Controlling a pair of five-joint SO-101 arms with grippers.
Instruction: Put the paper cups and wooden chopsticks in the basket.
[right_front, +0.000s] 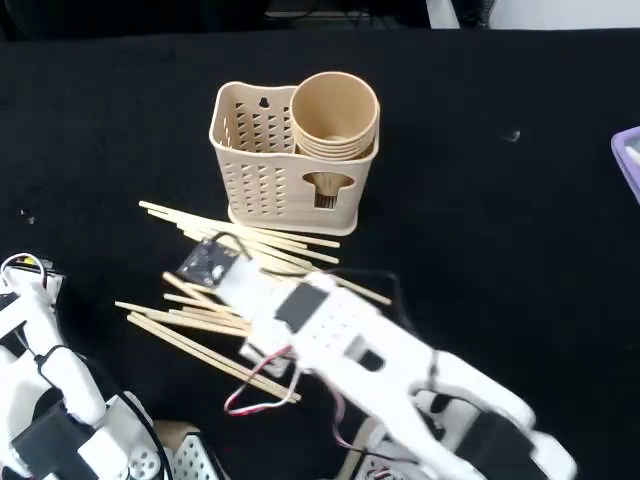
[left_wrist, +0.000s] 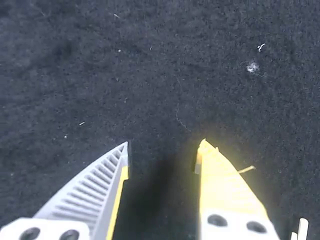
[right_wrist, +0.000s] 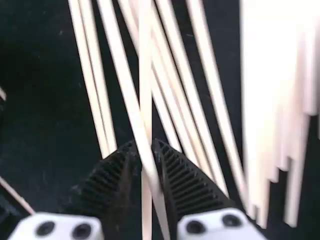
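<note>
A beige perforated basket (right_front: 262, 170) stands at the back middle of the black table. A stack of paper cups (right_front: 334, 112) sits in its right compartment. Several wooden chopsticks (right_front: 205, 315) lie scattered in front of the basket. My right gripper (right_wrist: 145, 147) is down in this pile, shut on a chopstick (right_wrist: 131, 107) that runs between its black ribbed fingers (right_wrist: 182, 175). From above, the right gripper (right_front: 208, 262) is at the pile's middle. My left gripper (left_wrist: 162, 147) is open over bare black cloth, nothing between its fingers, near the front left edge.
The left arm (right_front: 45, 400) is folded at the front left corner. The right arm (right_front: 400, 365) stretches from the front right across the near ends of the chopsticks. A purple object (right_front: 628, 155) pokes in at the right edge. Black cloth covers the table.
</note>
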